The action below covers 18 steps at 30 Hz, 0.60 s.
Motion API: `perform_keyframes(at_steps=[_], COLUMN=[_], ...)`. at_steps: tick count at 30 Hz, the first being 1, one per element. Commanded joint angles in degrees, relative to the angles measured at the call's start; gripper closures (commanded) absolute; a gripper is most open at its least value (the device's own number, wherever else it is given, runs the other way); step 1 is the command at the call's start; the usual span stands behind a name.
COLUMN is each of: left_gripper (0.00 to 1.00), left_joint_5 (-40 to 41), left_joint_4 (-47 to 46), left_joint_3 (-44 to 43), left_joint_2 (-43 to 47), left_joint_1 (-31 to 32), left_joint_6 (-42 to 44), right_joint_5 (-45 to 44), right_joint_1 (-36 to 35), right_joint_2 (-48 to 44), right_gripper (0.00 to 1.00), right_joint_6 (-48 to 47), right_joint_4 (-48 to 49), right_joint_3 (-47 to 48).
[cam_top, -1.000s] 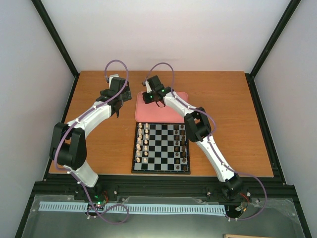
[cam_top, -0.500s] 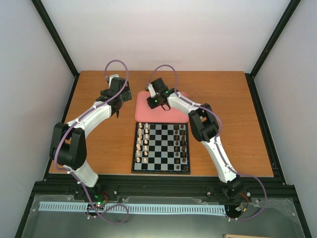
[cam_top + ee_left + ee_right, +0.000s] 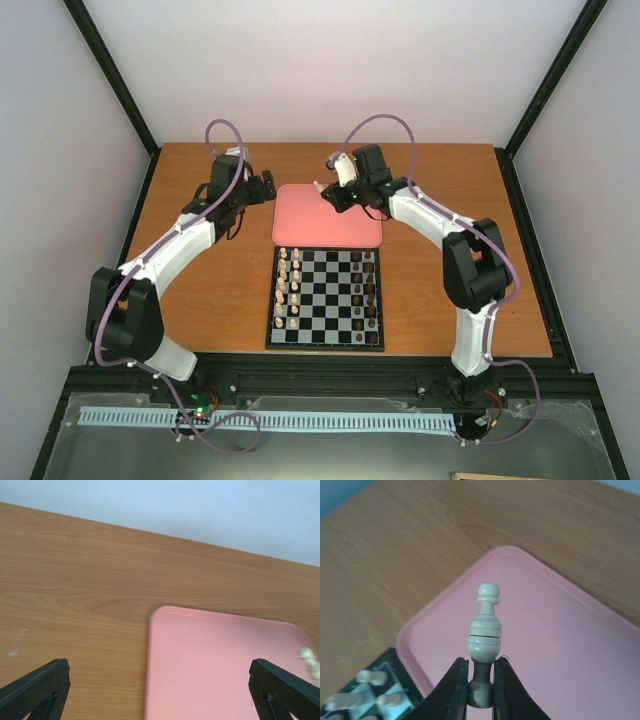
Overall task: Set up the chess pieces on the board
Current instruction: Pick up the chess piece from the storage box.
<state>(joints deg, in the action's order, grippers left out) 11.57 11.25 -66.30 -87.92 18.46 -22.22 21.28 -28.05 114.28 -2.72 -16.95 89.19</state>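
The board [image 3: 325, 298] lies at the table's near middle. Cream chess pieces [image 3: 290, 290] stand in its two left columns and dark pieces [image 3: 368, 290] in its two right columns. My right gripper [image 3: 480, 680] is shut on the base of a cream bishop-like piece [image 3: 485, 630] and holds it above the pink tray [image 3: 560, 645]; from the top view the piece [image 3: 321, 187] sits over the tray's far edge. My left gripper [image 3: 157, 665] is wide open and empty over the tray's left edge [image 3: 152, 670].
The pink tray [image 3: 328, 215] lies just behind the board. The board's corner with cream pieces [image 3: 370, 677] shows at the lower left of the right wrist view. The held cream piece [image 3: 310, 661] shows at the right edge of the left wrist view. Bare wooden table [image 3: 200, 280] surrounds both.
My right gripper has risen off the tray with the cream piece, and its arm has swung right. My left gripper has turned and moved toward the tray's left edge.
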Motion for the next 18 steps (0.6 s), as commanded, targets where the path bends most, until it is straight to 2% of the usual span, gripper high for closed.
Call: perform_keyframes(at_steps=[1, 6, 9, 16, 18], left_gripper=[0.01, 0.04, 0.10, 0.42, 0.48], left_joint_5=[-16.9, -29.0, -33.7, -42.3, -44.4], left_joint_4=[-6.4, -12.2, -15.8, -22.1, -23.8], left_joint_3=[2.9, 6.1, 8.0, 9.1, 9.2], left_joint_2=[4.8, 9.1, 10.8, 7.4, 5.8], left_joint_1=[0.4, 0.4, 0.4, 0.4, 0.4], left_joint_6=[-5.0, -10.7, -14.2, -20.8, -22.4], right_joint_5=[8.4, 12.9, 14.4, 14.6, 14.6], right_joint_1=[-0.1, -0.2, -0.1, -0.1, -0.2], right_joint_2=[-6.3, -12.3, -15.0, -18.6, -19.2], right_gripper=[0.95, 0.94, 0.94, 0.94, 0.94], right_joint_6=[-1.4, -1.9, -1.7, -0.9, -0.7], right_joint_4=[5.8, 7.6, 9.0, 10.8, 11.0], right_joint_3=[-4.5, -8.9, -11.3, -14.4, -14.7])
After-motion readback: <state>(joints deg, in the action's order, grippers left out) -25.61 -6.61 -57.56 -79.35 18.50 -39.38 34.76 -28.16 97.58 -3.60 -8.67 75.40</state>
